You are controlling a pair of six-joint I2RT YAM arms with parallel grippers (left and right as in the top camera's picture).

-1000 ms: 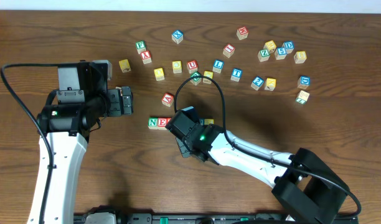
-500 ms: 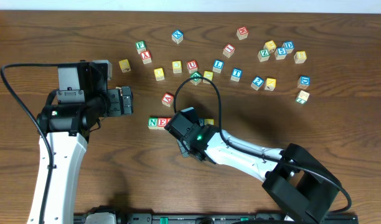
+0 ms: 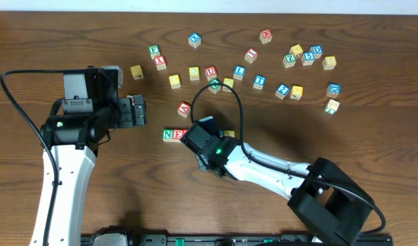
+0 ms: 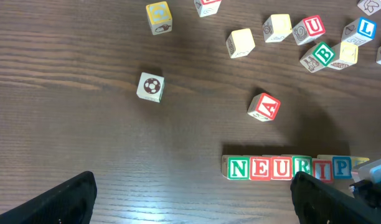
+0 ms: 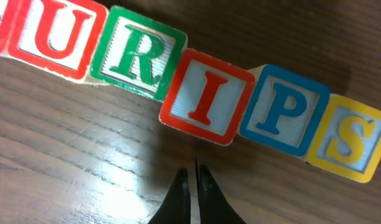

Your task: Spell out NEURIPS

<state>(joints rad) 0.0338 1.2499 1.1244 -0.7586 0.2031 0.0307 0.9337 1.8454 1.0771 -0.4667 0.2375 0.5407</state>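
NEURIPS row [image 4: 290, 168] - all seven cubes side by side, lower right of the left wrist view. In the overhead view it sits mid-frame, mostly hidden under the right arm [image 3: 263, 167], with only the N-E end and the yellow S showing.

Order reads correctly: green N [image 4: 238, 168], red E [image 4: 260, 168], red U [image 5: 50, 31], green R [image 5: 136, 53], red I [image 5: 206, 96], blue P [image 5: 284, 112], yellow S [image 5: 346, 137]. Neighbours touch, but the line isn't dead straight - the I sits slightly out of line, toward the right claw [image 5: 193, 180].

That claw is pinched closed and empty, tips just short of the I; it looks apart from the cube. The left claw [image 3: 137, 111] is spread wide and holds nothing, left of the row and well apart.

Judgement: the spelling is essentially done. What's left is at most a nudge to straighten the row, then backing off.

Spare cubes, the red A [image 4: 264, 107] among them, lie scattered over the upper worktop [image 3: 373, 137].
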